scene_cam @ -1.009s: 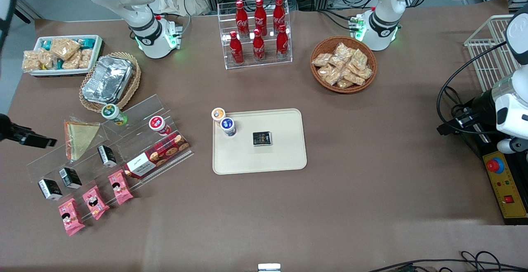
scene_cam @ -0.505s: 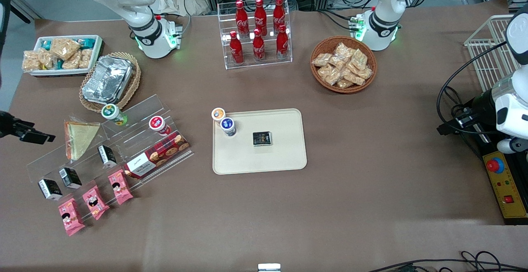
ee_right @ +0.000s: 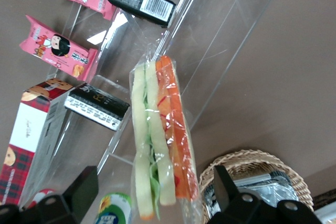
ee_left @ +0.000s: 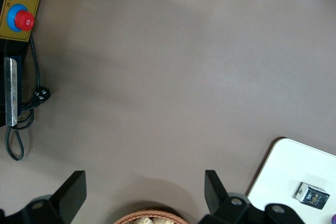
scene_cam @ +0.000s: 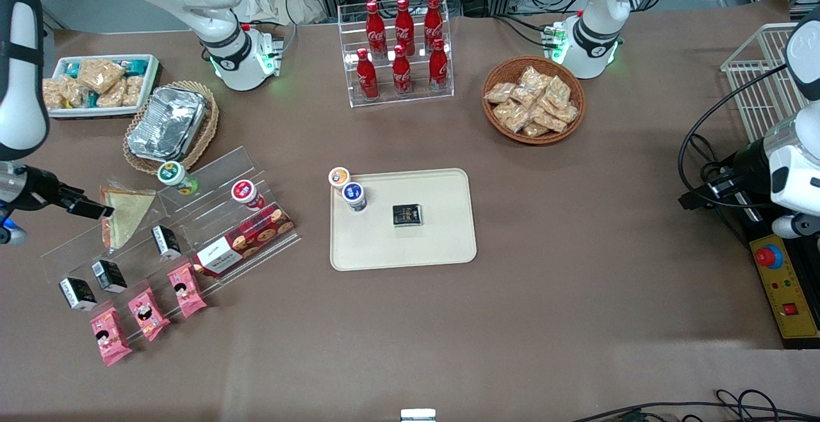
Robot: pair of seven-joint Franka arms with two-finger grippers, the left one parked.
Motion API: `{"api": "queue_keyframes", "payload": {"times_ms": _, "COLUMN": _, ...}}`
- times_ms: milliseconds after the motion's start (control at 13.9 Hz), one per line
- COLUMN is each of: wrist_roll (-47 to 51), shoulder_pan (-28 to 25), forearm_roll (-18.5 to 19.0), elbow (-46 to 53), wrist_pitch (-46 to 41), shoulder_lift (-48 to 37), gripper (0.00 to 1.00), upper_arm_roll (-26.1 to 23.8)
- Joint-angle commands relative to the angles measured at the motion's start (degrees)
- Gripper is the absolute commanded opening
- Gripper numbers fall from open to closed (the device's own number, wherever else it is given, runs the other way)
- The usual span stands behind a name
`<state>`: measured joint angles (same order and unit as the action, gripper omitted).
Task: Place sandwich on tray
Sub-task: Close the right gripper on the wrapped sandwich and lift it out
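The sandwich (scene_cam: 131, 214) is a clear-wrapped wedge with pale bread faces, lying on the top step of a clear acrylic stand toward the working arm's end of the table. My right gripper (scene_cam: 97, 208) is still short of the sandwich, high above the stand. In the right wrist view the gripper (ee_right: 155, 195) is open, and the sandwich's orange and green filling edge (ee_right: 160, 140) lies well below the spread fingers, not clamped. The beige tray (scene_cam: 442, 243) lies at the table's middle, and it also shows in the left wrist view (ee_left: 286, 182).
On the tray stand two small cups (scene_cam: 353, 195) and a black box (scene_cam: 407, 215). The acrylic stand (scene_cam: 211, 178) holds a green-lidded cup (scene_cam: 177, 176), black boxes, pink packets and a cookie box (scene_cam: 243, 240). A foil container (scene_cam: 168, 122) in a wicker basket sits close by.
My right gripper has moved in from the table's end toward the sandwich and has not reached it yet. The sandwich and tray have not moved.
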<state>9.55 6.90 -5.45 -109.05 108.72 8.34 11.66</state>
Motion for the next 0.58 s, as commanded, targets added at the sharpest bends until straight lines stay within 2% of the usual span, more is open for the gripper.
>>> {"api": "queue_keyframes", "payload": {"times_ms": 0, "wrist_roll": 0.47, "shoulder_pan": -1.19, "forearm_roll": -0.17, "elbow": -3.35, "wrist_pitch": 3.78, "shoulder_lift": -0.35, "gripper": 0.98, "upper_arm_roll": 0.03}}
{"api": "queue_keyframes", "payload": {"times_ms": 505, "wrist_roll": 0.56, "shoulder_pan": -1.10, "forearm_roll": -0.17, "elbow": -4.59, "wrist_pitch": 4.22, "shoulder_lift": -0.08, "gripper": 0.96, "upper_arm_roll": 0.03}}
